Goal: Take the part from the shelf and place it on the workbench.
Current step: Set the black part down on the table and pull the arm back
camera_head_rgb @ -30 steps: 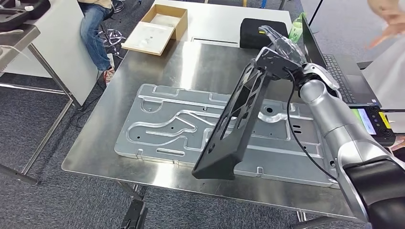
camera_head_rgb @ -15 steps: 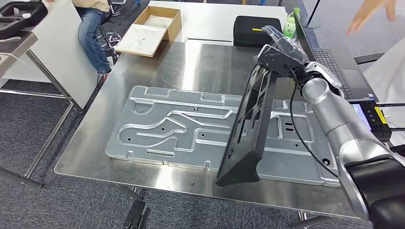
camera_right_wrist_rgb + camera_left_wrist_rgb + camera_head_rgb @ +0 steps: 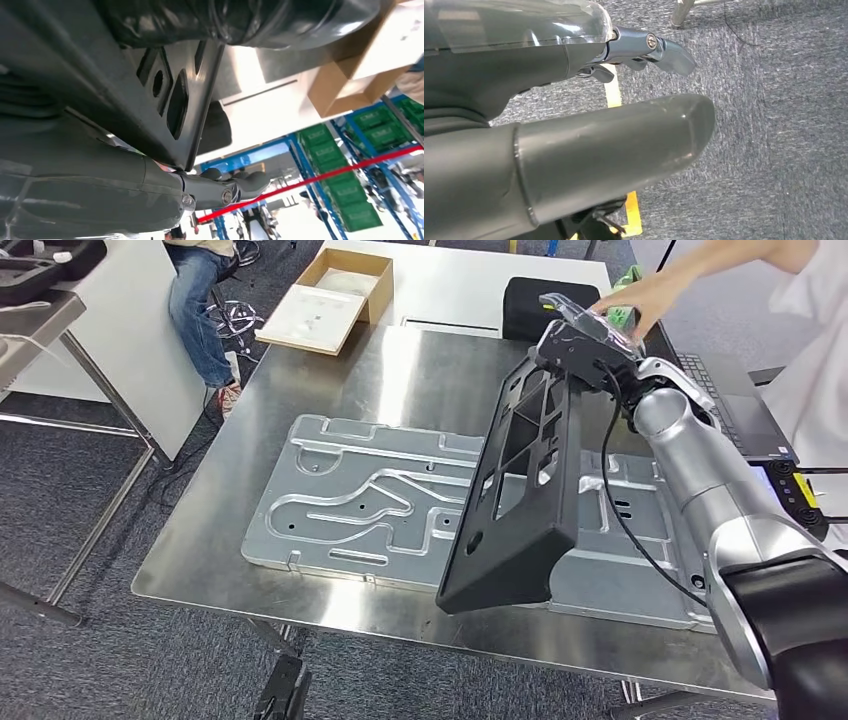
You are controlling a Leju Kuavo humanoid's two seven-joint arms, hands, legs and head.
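Observation:
The part is a long black openwork frame (image 3: 520,500). My right hand (image 3: 590,340) grips its top end, and it hangs tilted, its lower end low over the near edge of an embossed aluminium plate (image 3: 340,500) on the steel workbench (image 3: 420,370). Whether that end touches the plate I cannot tell. A person's hand (image 3: 640,300) reaches in from the far right and touches my right hand. The right wrist view shows the black frame (image 3: 150,90) held against my right hand (image 3: 100,195). My left hand (image 3: 574,150) hangs over grey carpet, fingers apart, holding nothing.
Beyond the workbench lie an open cardboard box (image 3: 330,305) and a black case (image 3: 530,305). A laptop (image 3: 720,390) sits at the right edge. A seated person (image 3: 200,300) is at the far left beside a grey table leg (image 3: 110,390).
The frame's lower end has swung to the right and its broad face now turns more toward me. The person's hand has come down from the upper right onto my right hand. The view shifted slightly.

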